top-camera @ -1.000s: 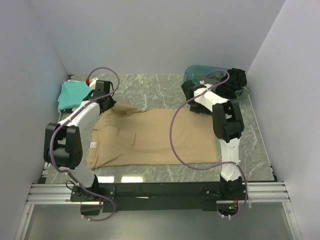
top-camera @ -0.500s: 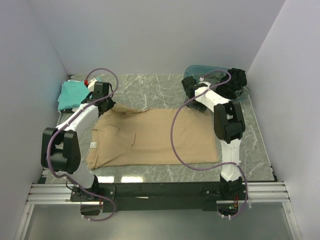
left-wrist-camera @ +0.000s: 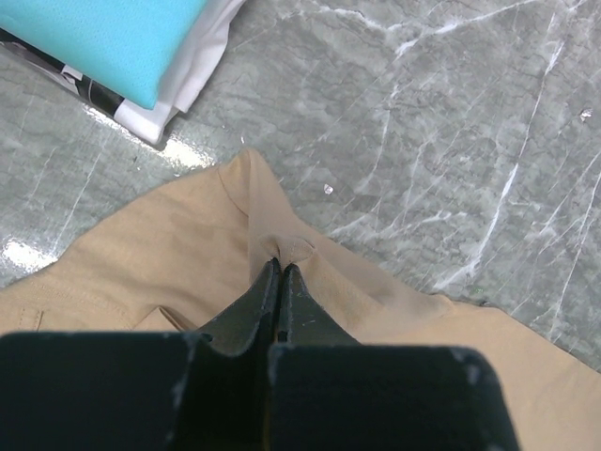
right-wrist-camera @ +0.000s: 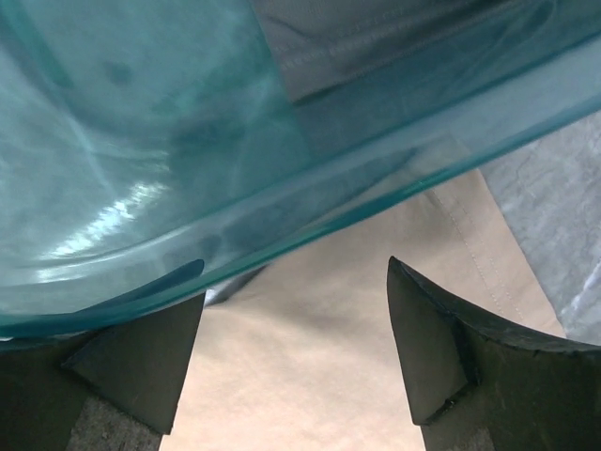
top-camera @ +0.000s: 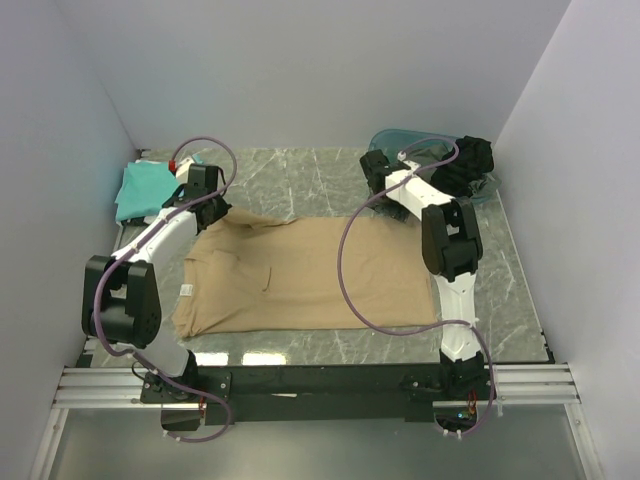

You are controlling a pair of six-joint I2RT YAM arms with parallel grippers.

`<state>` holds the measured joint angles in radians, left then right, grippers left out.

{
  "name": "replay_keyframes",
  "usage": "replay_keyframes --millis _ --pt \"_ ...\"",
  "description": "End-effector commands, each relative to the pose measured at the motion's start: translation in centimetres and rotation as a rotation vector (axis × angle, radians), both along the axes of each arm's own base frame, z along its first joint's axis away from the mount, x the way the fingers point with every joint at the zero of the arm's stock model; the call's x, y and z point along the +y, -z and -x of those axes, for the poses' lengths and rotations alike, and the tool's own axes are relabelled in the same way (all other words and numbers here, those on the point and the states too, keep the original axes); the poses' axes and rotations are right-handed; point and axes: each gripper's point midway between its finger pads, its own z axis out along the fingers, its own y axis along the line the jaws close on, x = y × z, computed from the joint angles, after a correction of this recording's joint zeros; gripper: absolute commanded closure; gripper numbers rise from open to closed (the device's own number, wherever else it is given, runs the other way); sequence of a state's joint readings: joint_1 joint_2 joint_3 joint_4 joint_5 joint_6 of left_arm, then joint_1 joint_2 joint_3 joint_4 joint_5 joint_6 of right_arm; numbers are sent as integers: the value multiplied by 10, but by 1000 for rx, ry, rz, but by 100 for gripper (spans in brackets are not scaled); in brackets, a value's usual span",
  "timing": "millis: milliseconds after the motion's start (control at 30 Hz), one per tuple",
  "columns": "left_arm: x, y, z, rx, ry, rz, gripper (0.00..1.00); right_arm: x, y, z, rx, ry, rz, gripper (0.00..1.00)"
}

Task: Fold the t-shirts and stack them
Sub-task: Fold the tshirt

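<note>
T-shirt (top-camera: 310, 275) in tan lay flat mid-table, white label (top-camera: 186, 290) at its left edge, far-left corner puckered where left gripper (left-wrist-camera: 279, 282) was clamped on it. Right gripper (right-wrist-camera: 296, 282) hung with jaws apart over far-right corner, beside teal bin (top-camera: 395, 145) holding dark garments (top-camera: 470, 160); teal shirt (top-camera: 145, 187) far left.

A robot lab's test cell; plain pale walls (top-camera: 300, 70) box in the table (top-camera: 330, 180) on three sides; its grey marble-patterned top ends at a near-edge frame of bare aluminium rails (top-camera: 540, 385); two white-and-black arms, the left arm (top-camera: 165, 232) and the right arm (top-camera: 445, 240), are bolted there side by side; purple cables (top-camera: 343, 262) loop loosely along them, exposed.
</note>
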<state>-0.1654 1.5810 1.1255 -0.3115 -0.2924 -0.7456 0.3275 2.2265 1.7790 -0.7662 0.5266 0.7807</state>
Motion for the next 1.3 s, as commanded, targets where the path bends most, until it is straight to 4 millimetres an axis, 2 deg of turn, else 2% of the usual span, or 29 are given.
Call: replay_keyframes --millis 0,267,467,567,667,833,967,1033,1267 --pt "-3 -19 -1 -60 1 18 100 -6 -1 2 3 30 38 17" --pt "1 -24 2 -69 -10 9 100 -4 3 23 59 18 87 21" --pt "2 -24 4 -73 -15 7 100 -19 -1 35 71 53 94 40" --pt "2 -22 6 -65 -13 10 100 -19 -2 32 57 49 78 46" --pt "2 -23 9 -64 -16 9 100 -20 -5 26 56 54 83 58" --pt "4 -28 13 -81 -13 5 100 -19 -10 16 31 55 86 63" --pt "4 -30 14 -84 -8 5 100 -25 -14 9 21 62 92 63" --pt "5 -29 17 -79 -15 1 100 -30 -12 8 30 71 99 62" --pt "1 -33 17 -98 3 20 100 -24 -8 8 49 47 74 62"
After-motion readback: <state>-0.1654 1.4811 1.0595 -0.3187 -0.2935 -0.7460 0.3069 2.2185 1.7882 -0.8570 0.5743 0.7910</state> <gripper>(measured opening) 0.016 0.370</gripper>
